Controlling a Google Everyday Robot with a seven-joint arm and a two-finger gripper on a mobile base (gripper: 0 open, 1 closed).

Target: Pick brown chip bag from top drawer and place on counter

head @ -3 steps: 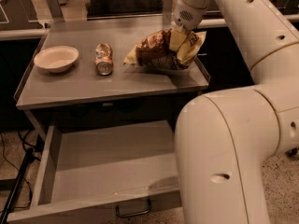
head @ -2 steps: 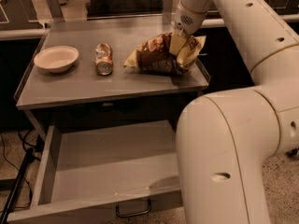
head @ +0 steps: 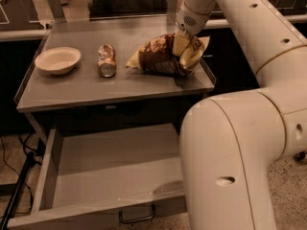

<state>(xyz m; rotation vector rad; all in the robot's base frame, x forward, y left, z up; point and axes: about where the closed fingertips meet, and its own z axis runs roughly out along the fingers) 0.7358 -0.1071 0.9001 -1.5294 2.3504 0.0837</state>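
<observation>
The brown chip bag (head: 160, 57) lies on its side on the right part of the grey counter (head: 86, 87), dark brown with pale yellow ends. My gripper (head: 183, 41) comes down from the white arm onto the bag's right end and touches it there. The top drawer (head: 96, 210) stands pulled out below the counter, with nothing showing inside it. Its dark curved handle (head: 137, 218) is on the front. My arm's large white body hides the drawer's right side.
A pale shallow bowl (head: 57, 60) sits at the counter's left. A crushed gold can (head: 106, 60) lies between the bowl and the bag. A dark cable and a table leg (head: 19, 186) run down at the lower left. Dark furniture stands behind the counter.
The gripper's wrist has shifted slightly to the left over the bag's right end. The bag has settled onto the counter; the can and bowl have not moved.
</observation>
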